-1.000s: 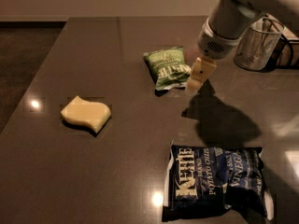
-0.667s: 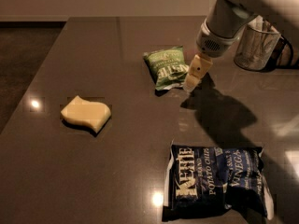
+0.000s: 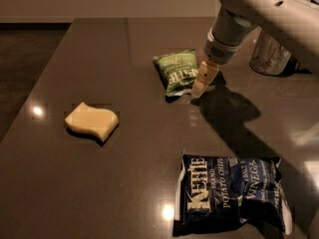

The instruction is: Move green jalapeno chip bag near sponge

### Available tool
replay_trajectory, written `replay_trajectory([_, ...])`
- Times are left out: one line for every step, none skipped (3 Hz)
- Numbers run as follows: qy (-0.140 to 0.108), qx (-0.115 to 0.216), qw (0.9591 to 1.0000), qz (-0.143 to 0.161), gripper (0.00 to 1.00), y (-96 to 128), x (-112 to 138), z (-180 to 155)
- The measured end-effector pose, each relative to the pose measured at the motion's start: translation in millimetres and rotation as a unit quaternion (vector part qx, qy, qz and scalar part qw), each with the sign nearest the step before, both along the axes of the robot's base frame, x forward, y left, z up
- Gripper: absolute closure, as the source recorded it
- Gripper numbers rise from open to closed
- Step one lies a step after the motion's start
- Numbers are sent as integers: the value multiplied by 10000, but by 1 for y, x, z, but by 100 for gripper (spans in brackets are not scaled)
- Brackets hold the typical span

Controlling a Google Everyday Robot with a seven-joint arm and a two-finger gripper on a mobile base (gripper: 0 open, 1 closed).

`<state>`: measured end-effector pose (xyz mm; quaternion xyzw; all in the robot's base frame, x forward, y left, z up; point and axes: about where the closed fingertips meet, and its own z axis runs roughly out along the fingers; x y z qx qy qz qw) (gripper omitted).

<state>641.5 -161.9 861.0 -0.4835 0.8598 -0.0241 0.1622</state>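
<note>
The green jalapeno chip bag [image 3: 177, 71] lies on the dark table top, in the middle toward the back, its white lettering facing up. The pale yellow sponge [image 3: 91, 121] with a wavy outline lies at the left of the table, well apart from the bag. My gripper [image 3: 202, 82] hangs from the pale arm that comes in from the upper right. Its yellowish tip is low over the table at the bag's right edge, touching or nearly touching the bag.
A large dark navy-blue chip bag [image 3: 232, 194] lies at the front right. A shiny metal container [image 3: 269, 54] stands at the back right behind the arm. The table's left edge [image 3: 35, 91] runs diagonally, with dark floor beyond it.
The arm has swung a little to the left and down, bringing the gripper's tip closer to the green bag's right edge. The bag and the sponge have not moved.
</note>
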Motion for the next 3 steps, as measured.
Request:
replay_trajectory([127,75,9999,29,17,7,2,-2])
replay_trajectory([230,253,9991,243,41,16,-8,3])
replay_trajectory([289,469,9973,494,64,27,-25,11])
